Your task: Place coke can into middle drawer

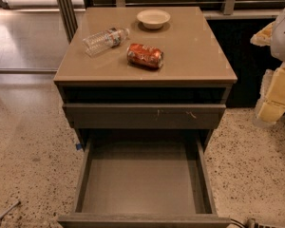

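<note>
The coke can (145, 56) lies on its side on the cabinet top (190, 56), near the middle and towards the front. The middle drawer (140, 175) is pulled out wide below, and its flat grey floor holds nothing. My gripper (274, 99) hangs at the right edge of the camera view, to the right of the cabinet and above the level of its top, well away from the can. It holds nothing that I can see.
A clear plastic water bottle (104, 39) lies on its side left of the can. A shallow white bowl (153, 18) stands at the back of the top. A shut drawer front with pale scratches (142, 115) sits above the open drawer. Speckled floor surrounds the cabinet.
</note>
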You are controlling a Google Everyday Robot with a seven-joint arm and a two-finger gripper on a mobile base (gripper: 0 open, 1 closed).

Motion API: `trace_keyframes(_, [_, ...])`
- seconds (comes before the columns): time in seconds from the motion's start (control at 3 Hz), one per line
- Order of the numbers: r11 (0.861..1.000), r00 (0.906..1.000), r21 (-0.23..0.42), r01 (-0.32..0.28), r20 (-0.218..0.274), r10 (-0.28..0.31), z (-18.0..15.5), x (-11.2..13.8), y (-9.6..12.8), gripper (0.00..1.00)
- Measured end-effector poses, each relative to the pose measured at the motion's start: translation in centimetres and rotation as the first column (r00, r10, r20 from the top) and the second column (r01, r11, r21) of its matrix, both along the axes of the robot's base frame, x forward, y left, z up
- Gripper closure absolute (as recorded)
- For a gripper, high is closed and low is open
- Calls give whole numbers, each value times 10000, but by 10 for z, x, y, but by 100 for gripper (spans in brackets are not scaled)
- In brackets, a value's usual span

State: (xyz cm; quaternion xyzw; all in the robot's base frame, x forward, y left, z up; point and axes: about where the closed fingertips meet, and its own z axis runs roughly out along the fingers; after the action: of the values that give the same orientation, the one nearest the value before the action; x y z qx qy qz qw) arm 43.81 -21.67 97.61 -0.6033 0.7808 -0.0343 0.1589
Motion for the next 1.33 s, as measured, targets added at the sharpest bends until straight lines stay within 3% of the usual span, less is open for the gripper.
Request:
trace_keyframes(0.33, [9999, 9999, -67, -112, 53, 112, 1, 4, 1, 0])
trace_keyframes(0.67, [9967, 9970, -417, -702, 295, 715, 7, 28, 9, 0])
trace_keyframes(1.0, [9889, 9886, -550, -1383, 525, 1412, 11, 82, 25, 0])
trace_keyframes(1.33, [9844, 9814, -405, -1711, 819, 1739, 8, 163, 51, 0])
